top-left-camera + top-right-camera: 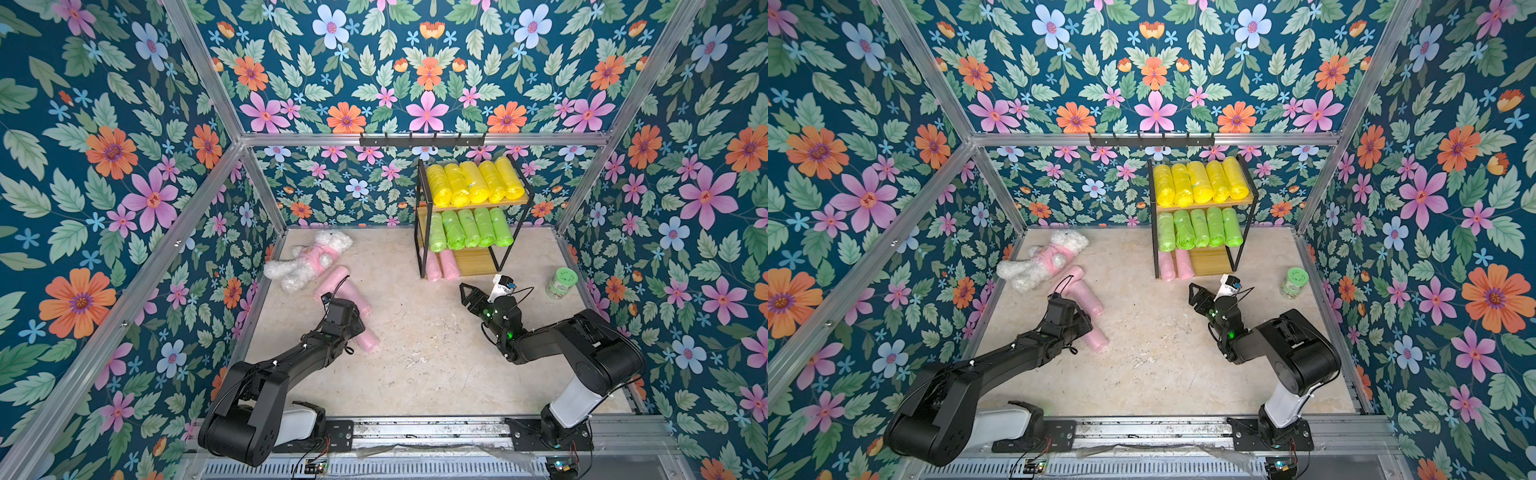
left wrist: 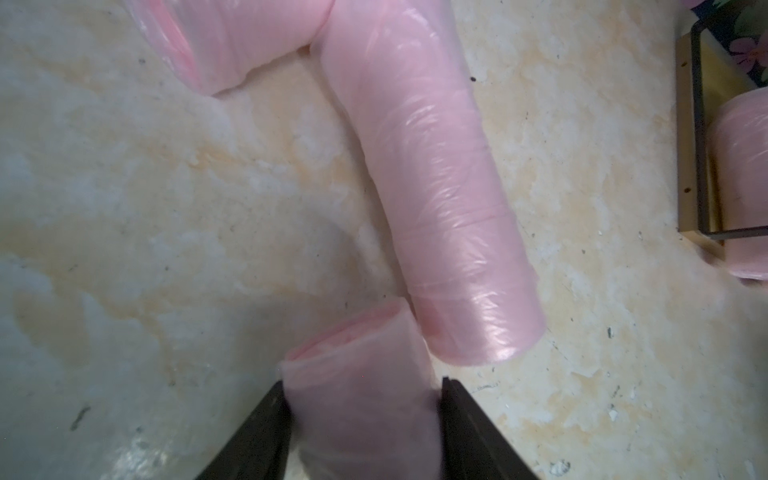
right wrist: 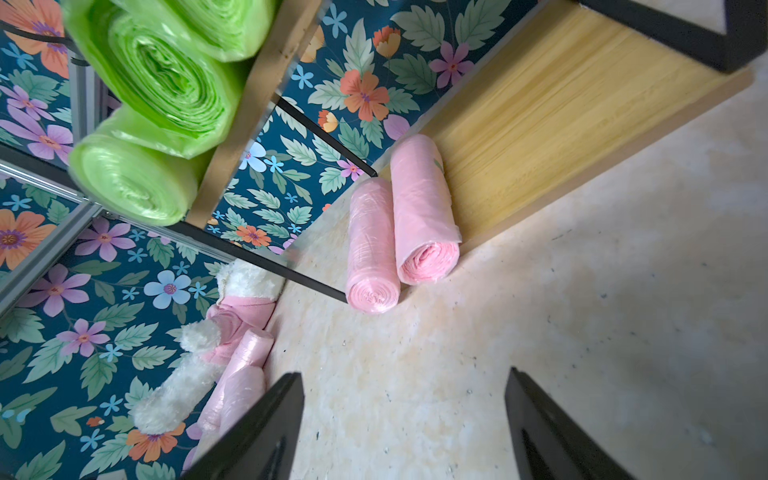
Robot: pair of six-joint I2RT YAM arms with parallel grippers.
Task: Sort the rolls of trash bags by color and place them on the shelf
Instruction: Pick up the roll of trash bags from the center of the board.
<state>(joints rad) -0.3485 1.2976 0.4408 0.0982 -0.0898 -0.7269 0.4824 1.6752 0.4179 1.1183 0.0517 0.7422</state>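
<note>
The left gripper (image 2: 361, 390) straddles one end of the nearest pink roll (image 2: 357, 365), which lies on the tabletop (image 2: 166, 208). Both jaws press its soft sides, a crosswise grasp that suits a cylinder. Two loose pink rolls (image 2: 432, 187) lie just beyond. The right gripper (image 3: 405, 374) hangs spread and empty before the shelf (image 3: 561, 104) — its bottom tier, holding the shelved pink rolls (image 3: 419, 208), has room.

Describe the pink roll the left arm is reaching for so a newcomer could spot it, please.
From the shelf at the back, look across the table toward the plush toy, where three pink rolls lie loose. The target roll is the one nearest the robot's bases, the only one between the jaws of the left gripper.
</note>
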